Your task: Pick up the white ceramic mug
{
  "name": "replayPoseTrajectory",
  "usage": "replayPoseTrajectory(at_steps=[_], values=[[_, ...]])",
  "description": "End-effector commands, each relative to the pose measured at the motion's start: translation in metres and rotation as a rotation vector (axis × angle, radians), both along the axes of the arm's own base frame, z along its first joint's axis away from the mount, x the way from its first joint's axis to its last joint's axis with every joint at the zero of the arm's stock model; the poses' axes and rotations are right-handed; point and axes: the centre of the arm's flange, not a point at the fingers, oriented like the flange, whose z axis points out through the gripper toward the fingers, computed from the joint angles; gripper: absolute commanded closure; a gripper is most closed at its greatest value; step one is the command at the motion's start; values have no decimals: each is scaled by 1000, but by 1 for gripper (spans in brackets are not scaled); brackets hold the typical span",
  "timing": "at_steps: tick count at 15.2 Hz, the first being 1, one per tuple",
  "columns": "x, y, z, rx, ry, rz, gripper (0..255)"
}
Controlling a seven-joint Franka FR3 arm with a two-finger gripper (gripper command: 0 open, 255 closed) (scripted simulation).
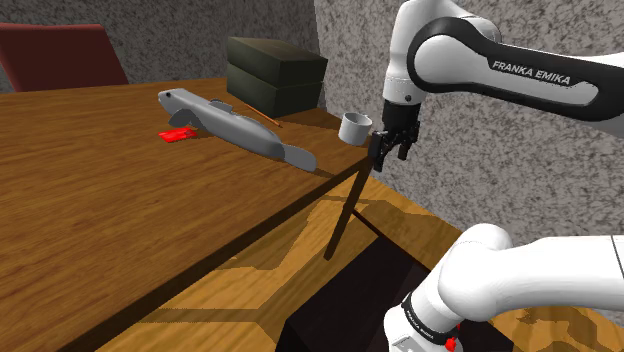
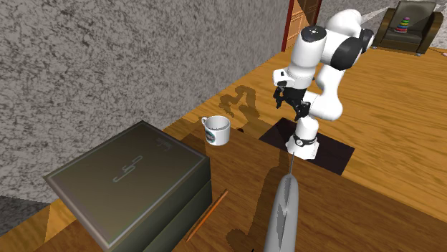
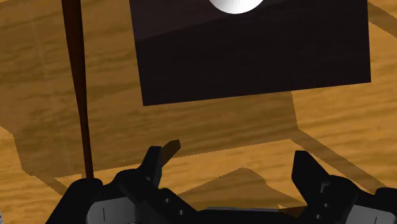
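At the corner of the table (image 1: 100, 220) stands the white mug (image 1: 355, 127) — upright — the tool (image 1: 390, 150) beside it, fingers (image 3: 153, 164) apart.

A white mug (image 2: 216, 131) bearing a dark emblem stands upright on the wooden counter (image 2: 243, 166). It sits near the dark box (image 2: 129, 179), not touching it.

Warm browns against greys
White mug (image 2: 216, 130) with a dark emblem, centre; dark olive box (image 2: 129, 182) lower left; speckled grey wall (image 2: 107, 57) upper left; brown wood-grain table (image 1: 90, 210).
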Motion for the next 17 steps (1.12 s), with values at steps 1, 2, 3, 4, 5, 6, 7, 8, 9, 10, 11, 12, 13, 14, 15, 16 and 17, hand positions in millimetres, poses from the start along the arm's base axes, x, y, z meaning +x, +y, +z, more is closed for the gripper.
replayPoseTrajectory(at_steps=[1, 2, 3, 4, 5, 6, 7, 8, 9, 10, 11, 12, 13, 14, 15, 16, 17], values=[[0, 0, 0, 0, 0, 0, 0], [10, -8, 0, 5, -8, 3, 0], [20, -15, -1, 9, -15, 7, 0], [30, -23, -1, 14, -23, 10, 0], [40, -30, -1, 18, -31, 13, 0], [50, -37, -1, 23, -38, 17, 0], [60, -45, -1, 27, -46, 20, 0], [70, -52, -1, 32, -54, 23, 0], [80, -60, -1, 36, -62, 27, 0], [91, -67, -1, 41, -69, 30, 0], [101, -74, -1, 45, -77, 33, 0], [111, -81, -1, 50, -85, 36, 0], [121, -89, -1, 54, -92, 40, 0], [131, -96, -1, 59, -100, 43, 0], [142, -103, -1, 63, -108, 46, 0], [152, -110, 0, 68, -115, 50, 0], [162, -117, 0, 72, -123, 53, 0]])
